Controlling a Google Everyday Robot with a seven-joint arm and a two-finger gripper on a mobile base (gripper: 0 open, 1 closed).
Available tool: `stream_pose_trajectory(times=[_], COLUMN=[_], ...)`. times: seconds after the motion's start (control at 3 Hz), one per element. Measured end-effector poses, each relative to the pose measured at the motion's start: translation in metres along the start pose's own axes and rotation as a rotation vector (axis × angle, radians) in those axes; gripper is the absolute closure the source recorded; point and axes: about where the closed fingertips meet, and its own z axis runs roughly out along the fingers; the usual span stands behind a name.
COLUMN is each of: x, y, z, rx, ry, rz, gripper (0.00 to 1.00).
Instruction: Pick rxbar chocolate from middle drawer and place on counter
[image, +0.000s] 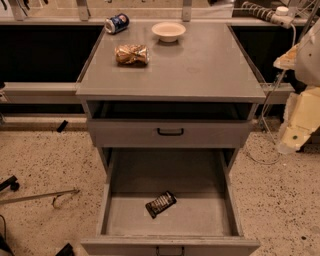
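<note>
Nearest to me, the middle drawer (145, 172) is standing pulled all the way out, its black handle (170, 250) just showing at the bottom edge. The rxbar chocolate (161, 204) is lying flat on the plain grey tray, around the middle of its width and toward the front half. It is touching neither side wall. The bar is a small, flat rectangle in a black wrapper with white lettering that I cannot read. It is sitting askew, with its right end pointing up toward the back of the drawer.

Off to the right, my claw (295, 132) is hanging beside the cabinet, outside the drawer and well apart from the bar. It is gripping nothing that I can see, and it is wide open.

Above the open drawer, a shallower drawer (210, 135) with its own black handle is sitting closed.

Farther back, the grey surface (210, 65) on top of the cabinet is carrying three things. A crumpled gold-brown foil snack bag (132, 54) is lying left of centre. A white bowl (168, 31) is standing near the far edge. A blue soda can (117, 23) is lying on its side at the far left corner.
</note>
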Motion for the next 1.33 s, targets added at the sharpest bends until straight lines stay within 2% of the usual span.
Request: stream_pose_trajectory(times=[0.33, 0.67, 1.0, 1.33], x=[0.000, -0.001, -0.005, -0.012], y=[0.000, 0.000, 0.000, 0.009], z=[0.000, 0.027, 0.081, 0.138], rx=[0.000, -0.024, -0.062, -0.061], ry=[0.000, -0.044, -0.109, -0.165], rz=[0.000, -0.007, -0.026, -0.015], gripper=[0.00, 0.00, 0.00, 0.00])
